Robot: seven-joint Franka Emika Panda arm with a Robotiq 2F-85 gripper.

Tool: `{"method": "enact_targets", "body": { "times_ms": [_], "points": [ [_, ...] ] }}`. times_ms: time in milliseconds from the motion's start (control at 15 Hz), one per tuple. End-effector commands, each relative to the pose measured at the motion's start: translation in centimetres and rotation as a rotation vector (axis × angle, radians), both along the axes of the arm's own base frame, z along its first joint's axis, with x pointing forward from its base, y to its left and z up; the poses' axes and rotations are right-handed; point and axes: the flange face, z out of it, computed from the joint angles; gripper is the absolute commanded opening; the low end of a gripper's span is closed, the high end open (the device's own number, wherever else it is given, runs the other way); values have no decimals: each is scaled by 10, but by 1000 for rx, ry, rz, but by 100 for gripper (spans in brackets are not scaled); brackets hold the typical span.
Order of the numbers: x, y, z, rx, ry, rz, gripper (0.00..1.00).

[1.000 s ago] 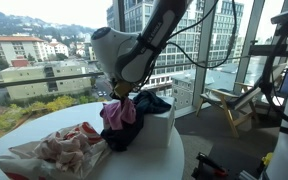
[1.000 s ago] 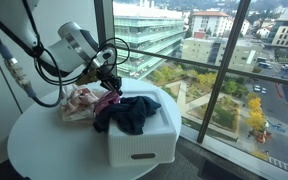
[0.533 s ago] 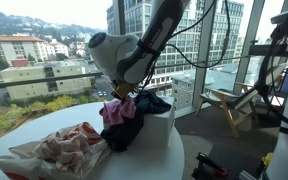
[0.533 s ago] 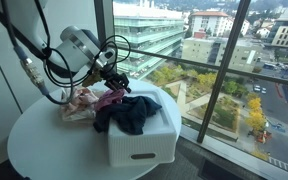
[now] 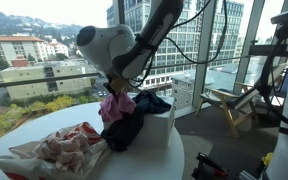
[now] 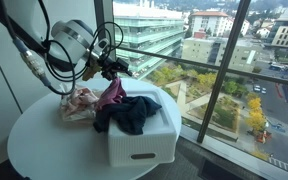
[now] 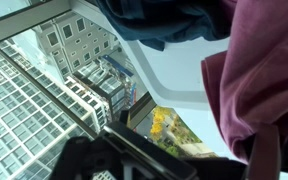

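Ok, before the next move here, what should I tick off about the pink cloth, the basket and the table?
1. Fingers shut on the pink cloth: not ok, they are open.
2. Pink cloth clear of the navy garment: not ok, they touch.
3. Navy garment wholly inside the white basket: not ok, it drapes over the rim.
4. Clothes pile resting on the table: ok.
5. How much cloth is pinched: cannot tell.

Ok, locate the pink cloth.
In both exterior views the pink cloth is below the end effector at the white basket's edge, beside the dark garment.
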Motion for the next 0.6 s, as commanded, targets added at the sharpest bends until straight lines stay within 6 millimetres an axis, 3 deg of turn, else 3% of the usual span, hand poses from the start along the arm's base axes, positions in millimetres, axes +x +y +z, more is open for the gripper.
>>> {"method": "enact_targets", "body": {
  "times_ms": [0, 267, 400, 533],
  "points": [
    [-2, 14, 17, -180, -68, 69, 100],
    [-5, 14, 11, -330, 0, 46, 100],
    [-7, 19, 3, -205, 93, 75, 100],
    [-5, 21, -4, -55, 70, 63, 100]
  ]
}}
